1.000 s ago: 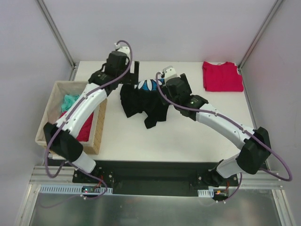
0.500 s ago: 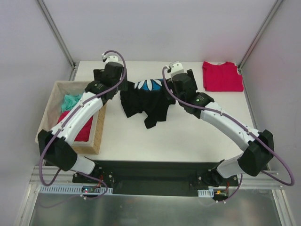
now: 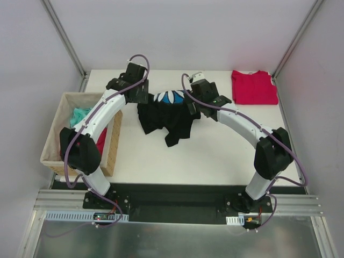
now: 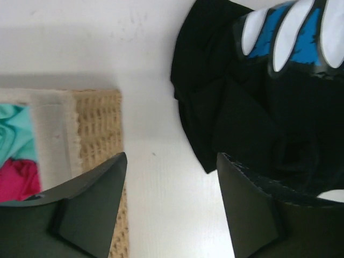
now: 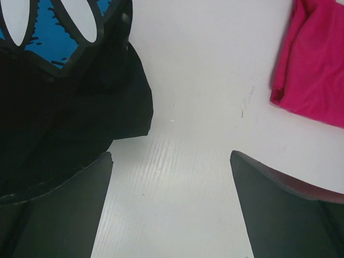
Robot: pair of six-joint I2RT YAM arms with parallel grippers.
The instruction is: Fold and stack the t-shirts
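At the near left, the basket (image 3: 113, 145) is standing on the table (image 3: 215, 156) with a teal cloth (image 3: 79, 115) and something red lying inside. Further in, at the middle of the table, the black shirt (image 3: 166, 121) is lying crumpled, not spread, with its white and blue print (image 3: 169, 97) showing at the far edge. The two arms are bending in over it from both sides. The left gripper (image 4: 171, 161) is hanging at the shirt's left edge with its fingers apart; only bare table is showing between them, and the black cloth is lying at the inner finger. The right gripper (image 5: 172, 156) is hanging at the right edge, also with fingers wide apart and holding nothing. Compared with one second ago, both grippers have come lower at the two sides, while the shirt itself is looking unchanged. I am judging that they are taking new places to pinch the side edges and spread the shirt flat, so folding is not yet beginning. At the far right corner, the red shirt (image 3: 254, 87) is lying folded already, well apart from the black one.
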